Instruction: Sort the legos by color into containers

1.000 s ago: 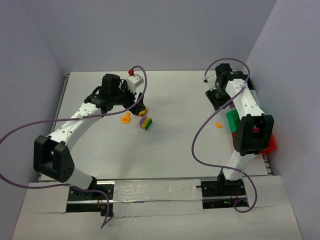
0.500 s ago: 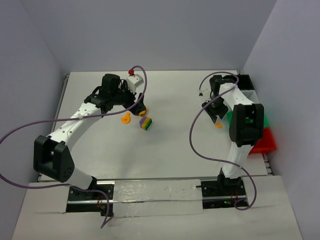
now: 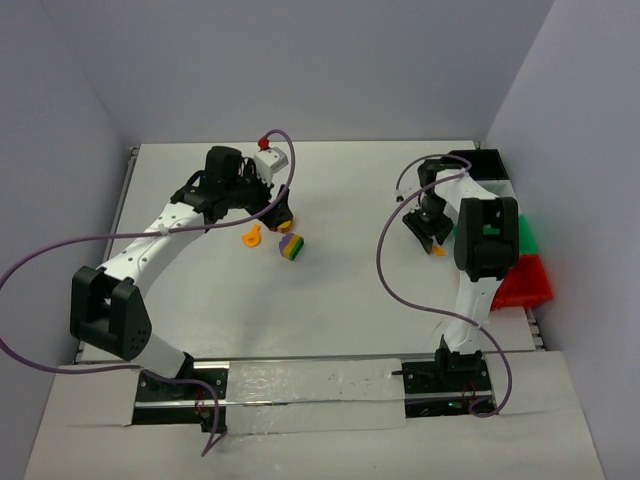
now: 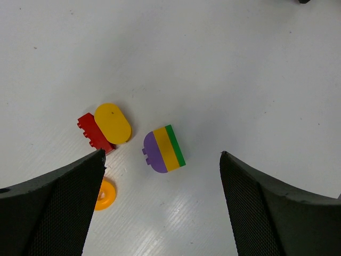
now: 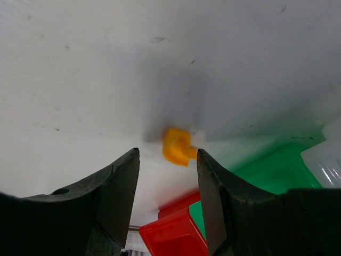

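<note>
Left gripper (image 4: 162,154): fingers spread wide, holding nothing, above the table (image 3: 340,300).
Under it: purple-yellow-green block (image 4: 164,149), lying flat, framed by the fingers.
Beside the block: yellow oval piece (image 4: 113,122) overlapping a red brick (image 4: 90,132); an orange ring (image 4: 105,193) lies near them.
Right gripper (image 5: 167,151): fingers partly apart, gripping nothing.
Ahead of it: small orange piece (image 5: 177,146) on the table.
Beyond: green bin (image 5: 272,170) and red bin (image 5: 173,234), in a row at the table's right edge.
</note>
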You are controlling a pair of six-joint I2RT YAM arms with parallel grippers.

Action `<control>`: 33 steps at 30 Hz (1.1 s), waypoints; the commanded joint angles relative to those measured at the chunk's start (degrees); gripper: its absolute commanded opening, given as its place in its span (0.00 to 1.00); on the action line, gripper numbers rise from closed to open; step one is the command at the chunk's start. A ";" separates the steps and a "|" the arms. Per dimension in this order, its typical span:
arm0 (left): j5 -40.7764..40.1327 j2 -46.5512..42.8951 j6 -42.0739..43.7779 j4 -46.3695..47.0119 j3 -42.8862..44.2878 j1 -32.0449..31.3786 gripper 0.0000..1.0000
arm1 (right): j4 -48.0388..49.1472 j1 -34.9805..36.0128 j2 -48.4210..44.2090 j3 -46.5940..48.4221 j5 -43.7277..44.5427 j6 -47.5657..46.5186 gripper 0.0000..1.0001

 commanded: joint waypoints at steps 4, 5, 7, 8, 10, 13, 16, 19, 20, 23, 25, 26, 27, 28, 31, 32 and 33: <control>1.44 0.54 -0.79 0.69 2.66 0.19 0.94 | 1.51 -2.34 1.97 -0.59 -0.46 -2.00 0.55; 1.37 0.49 -0.79 0.62 2.73 0.12 0.94 | 1.51 -2.35 2.23 -0.67 -0.54 -2.16 0.55; 1.27 0.63 -0.72 0.51 2.92 0.10 0.94 | 1.59 -2.44 2.63 -0.66 -0.80 -2.28 0.55; 1.13 0.58 -0.64 0.44 3.06 0.17 0.94 | 1.59 -2.51 2.84 -0.61 -1.10 -2.28 0.55; 0.88 0.41 -0.71 0.57 3.04 0.19 0.94 | 1.59 -2.53 3.24 -0.59 -1.52 -2.46 0.54; 0.67 0.31 -0.71 0.57 2.86 0.19 0.94 | 1.18 -2.53 3.58 -0.42 -2.96 -2.87 0.50; 0.48 0.18 -0.53 0.51 2.75 0.19 0.94 | 0.43 -2.38 3.63 -0.42 -4.15 -2.98 0.45; 0.47 0.20 -0.53 0.70 2.66 0.19 0.94 | 0.33 -2.14 3.18 -0.59 -4.48 -2.97 0.38; 0.39 0.10 -0.55 0.77 2.66 0.19 0.94 | 0.09 -1.89 2.67 -1.24 -4.95 -2.90 0.31; 0.48 -0.06 -0.62 0.71 2.57 0.19 0.94 | -0.13 -1.56 1.48 -1.68 -5.83 -2.51 0.20; 0.39 -0.16 -0.78 0.69 2.50 0.19 0.95 | -0.70 -1.25 0.55 -0.72 -7.08 -2.07 0.18; 0.28 -0.25 -0.96 0.74 2.43 0.19 0.96 | -1.53 -0.99 -0.59 0.48 -8.20 -1.43 0.17; 0.14 -0.34 -1.15 0.83 2.35 0.19 0.97 | -2.34 -0.83 -1.44 2.47 -9.34 -0.67 0.17; 0.00 -0.39 -1.35 0.92 2.25 0.19 0.99 | -3.02 -0.79 -1.88 5.05 -10.40 0.10 0.17; -0.29 -0.29 -2.24 1.51 2.27 0.19 0.99 | -5.30 -0.77 -2.28 15.06 -13.72 3.64 0.16; -0.57 -0.23 -2.63 1.74 2.22 0.19 0.99 | -5.86 -0.77 -2.12 18.91 -14.51 4.98 0.16; -1.01 -0.23 -2.90 1.74 2.30 0.19 0.99 | -5.96 -0.77 -2.12 22.20 -14.53 6.05 0.16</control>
